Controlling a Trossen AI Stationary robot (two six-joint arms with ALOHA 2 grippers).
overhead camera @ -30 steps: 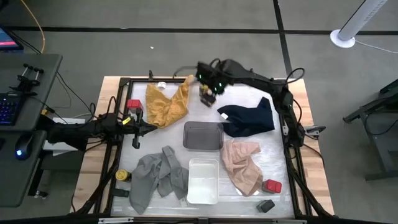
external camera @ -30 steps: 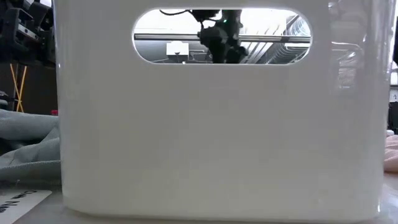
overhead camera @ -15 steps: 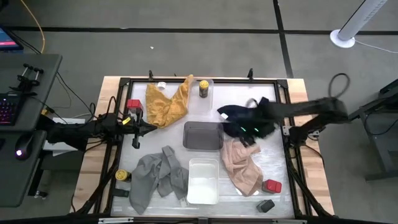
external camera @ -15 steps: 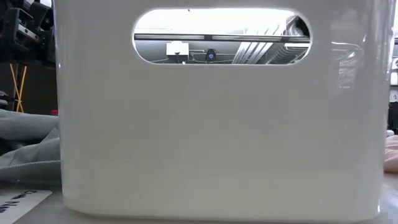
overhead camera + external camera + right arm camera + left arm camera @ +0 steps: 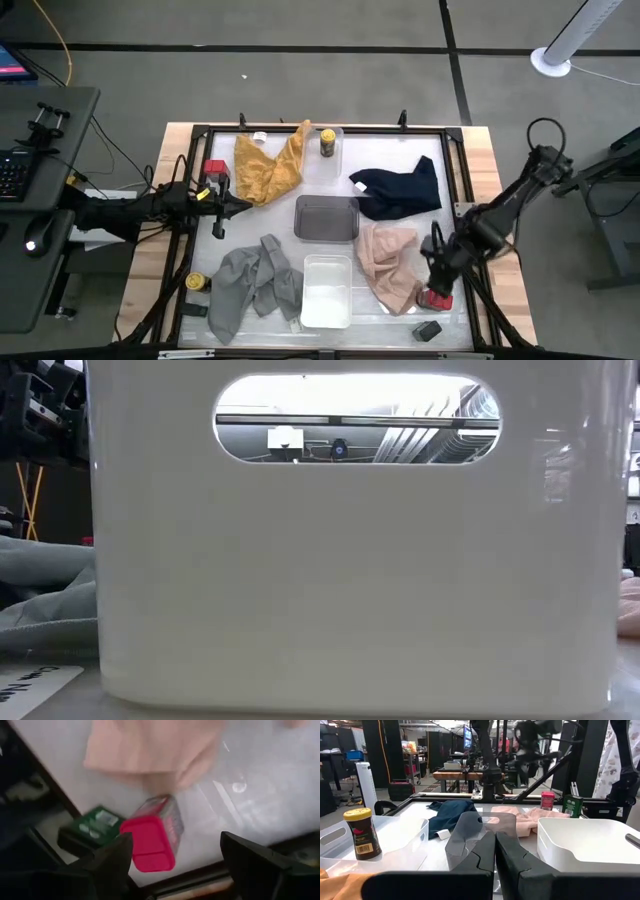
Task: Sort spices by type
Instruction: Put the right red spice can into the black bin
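Swung away from the far edge of the table within the last second, down to the near right corner: the right gripper (image 5: 437,270), now hanging over the red tin (image 5: 437,298) there. Fingers (image 5: 112,862) spread wide in the right wrist view, one to each side of that tin (image 5: 152,834), not touching it, nothing held. Just beside the tin, a flat black tin (image 5: 428,329) with a green label (image 5: 89,833), both close to the pink cloth (image 5: 392,262).

Left standing on the far side in a clear tray (image 5: 334,135): a dark jar with a yellow lid (image 5: 327,142), upright, also seen in the left wrist view (image 5: 361,833).

Parked at the left side of the table: the left gripper (image 5: 225,205), fingers (image 5: 476,860) pressed together on nothing. Next to it, a second red tin (image 5: 214,168) near the yellow cloth (image 5: 268,165).

At the near left corner, a second yellow-lidded jar (image 5: 195,283) beside the grey cloth (image 5: 255,283).

In the middle, a grey tray (image 5: 326,218), a white bin (image 5: 326,291) nearer the front, and the navy cloth (image 5: 398,189) to the right. Low view filled almost wholly by the white bin's wall (image 5: 350,580).
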